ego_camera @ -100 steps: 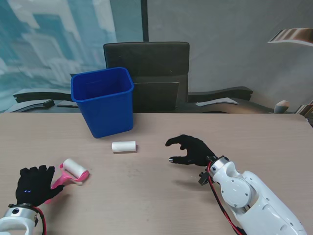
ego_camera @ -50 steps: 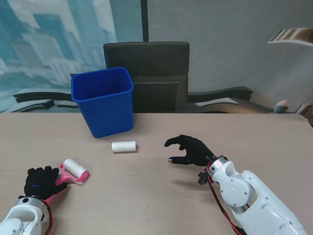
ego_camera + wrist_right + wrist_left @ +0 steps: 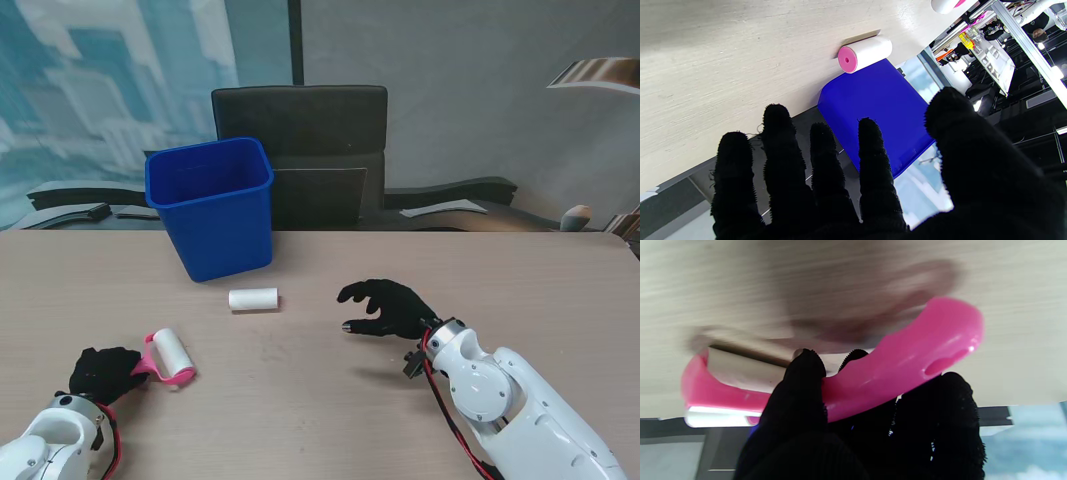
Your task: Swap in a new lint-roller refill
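Evenly and brightly lit from overhead in the stand view, sharp throughout, with only soft shadows under the right hand (image 3: 392,307). Heavily motion-blurred in the left wrist view: table (image 3: 1023,340) grain smeared, glare on the pink lint roller (image 3: 907,360), its roll perhaps out of focus. Crisp in the right wrist view; bright spots and stretching toward one corner.

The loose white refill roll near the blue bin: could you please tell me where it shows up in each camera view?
Stand view: the refill roll lies on the table, just nearer to me than the blue bin.
Left wrist view: not in it; only the pink lint roller shows.
Right wrist view: the roll shows its pink end cap, beside the bin.
Shared landmark: the blue bin.
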